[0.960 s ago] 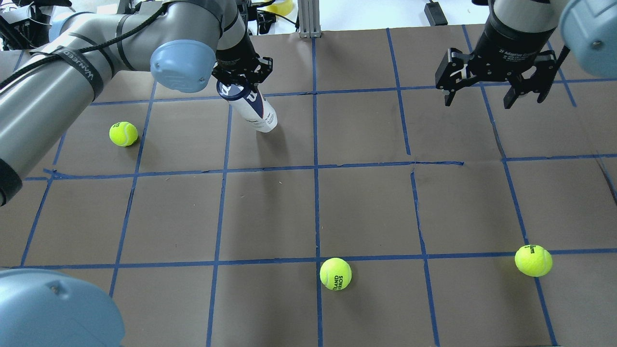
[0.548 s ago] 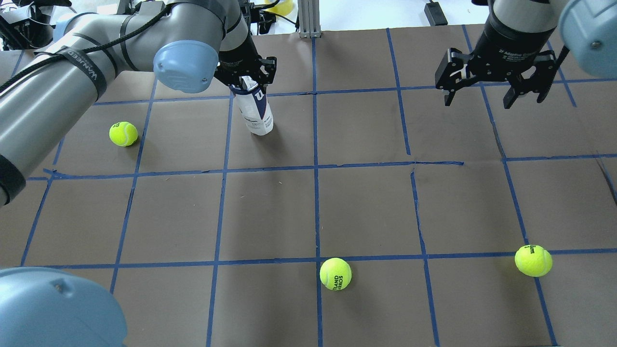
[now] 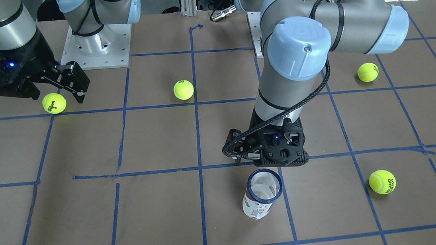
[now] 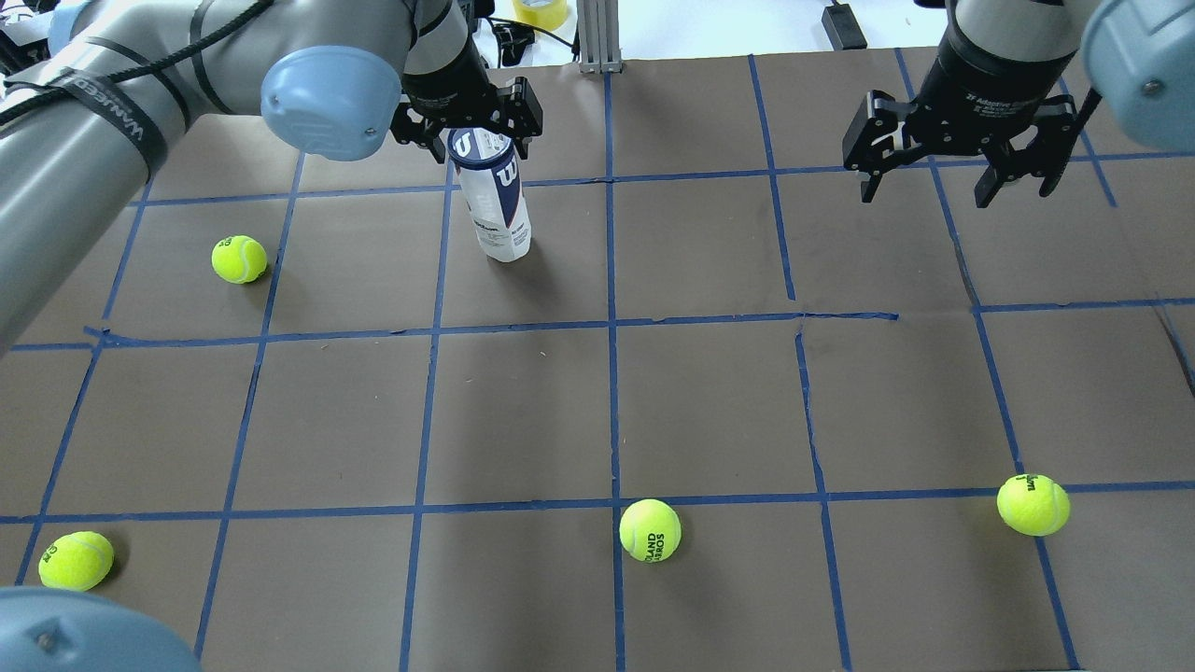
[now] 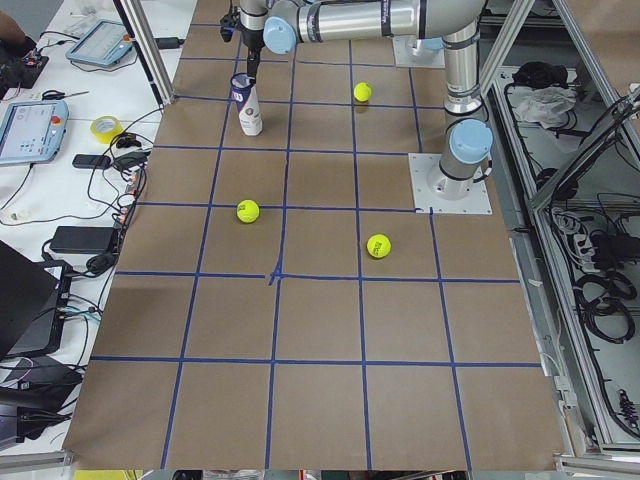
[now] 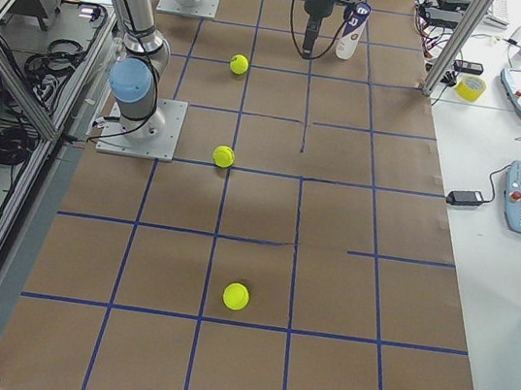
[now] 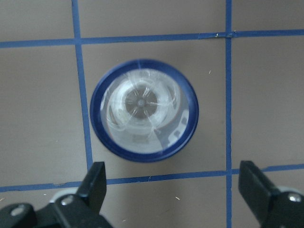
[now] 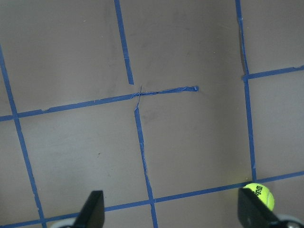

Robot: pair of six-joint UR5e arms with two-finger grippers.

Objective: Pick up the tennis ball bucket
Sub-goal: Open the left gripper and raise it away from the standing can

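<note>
Tennis ball bucket (image 4: 493,201), slim clear-plastic cylinder, navy rim, navy-white label: stands upright on brown tabletop (image 4: 709,401) with blue tape grid, near edge opposite robot, on robot's left half. Looks empty; bottom visible through open mouth.

Left claw (image 7: 173,179): fingers wide apart, above bucket, not touching.

Right claw (image 8: 171,206): apart, holds nothing.

Judgement: bucket light, wall thin and smooth, bends under hard squeeze; tall, tips easily. Best hold: across wall just under stiff rim.
</note>
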